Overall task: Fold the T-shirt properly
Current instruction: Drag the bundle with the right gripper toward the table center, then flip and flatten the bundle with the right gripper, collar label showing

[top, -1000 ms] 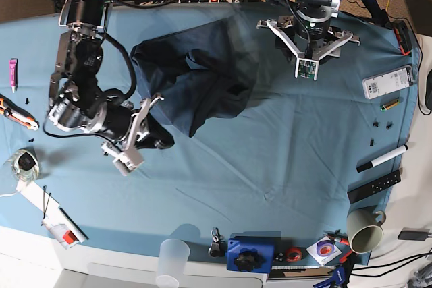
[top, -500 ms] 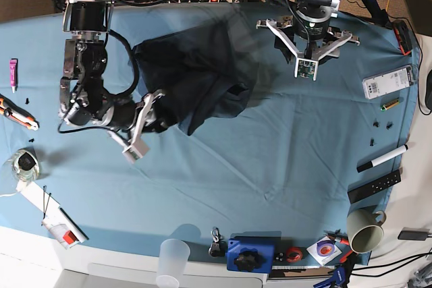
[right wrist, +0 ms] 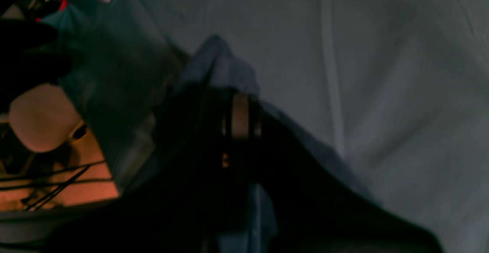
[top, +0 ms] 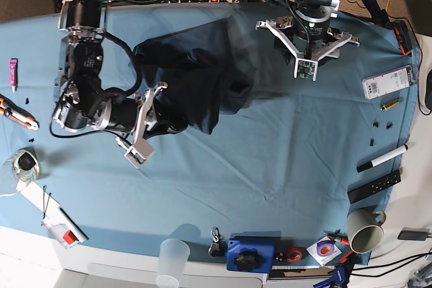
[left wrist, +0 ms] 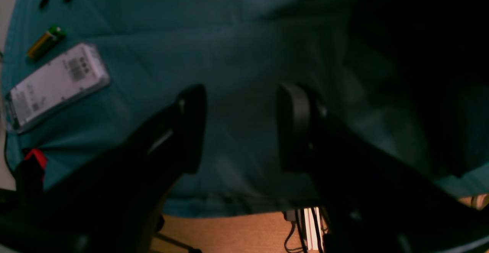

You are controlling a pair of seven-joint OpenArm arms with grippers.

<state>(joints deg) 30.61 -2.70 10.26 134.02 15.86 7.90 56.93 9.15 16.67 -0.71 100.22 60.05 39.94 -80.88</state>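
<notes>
Right pincer is clamped on a fold of the T-shirt; rt wrist view shows the jaws pressed together w/ dark navy cloth bunched round them. Left pincer hangs wide apart & empty over bare tablecloth nr the far edge, just beside the shirt's edge, not touching it; left wrist view shows both fingers spread w/ only light-blue cloth betw them. T-shirt lies crumpled in a heap toward the far edge of the desk, closer to the rt arm's side, w/ layers overlapping & no clear collar or sleeve visible. Looks like an early stage: garment not yet spread flat. Risks, as a judgement: grip seems to be on a bunched wad, not a single hem or corner, so a pull could drag several layers together & tighten the tangle instead of opening it. Pincer sits well above the tablecloth, so it can't have pinched that too; lifting shouldn't then ruck the cloth & shift the loose bits nr the edges, eg the marker & mug. W/ only one arm holding, the shirt could slide rather than unfold.
</notes>
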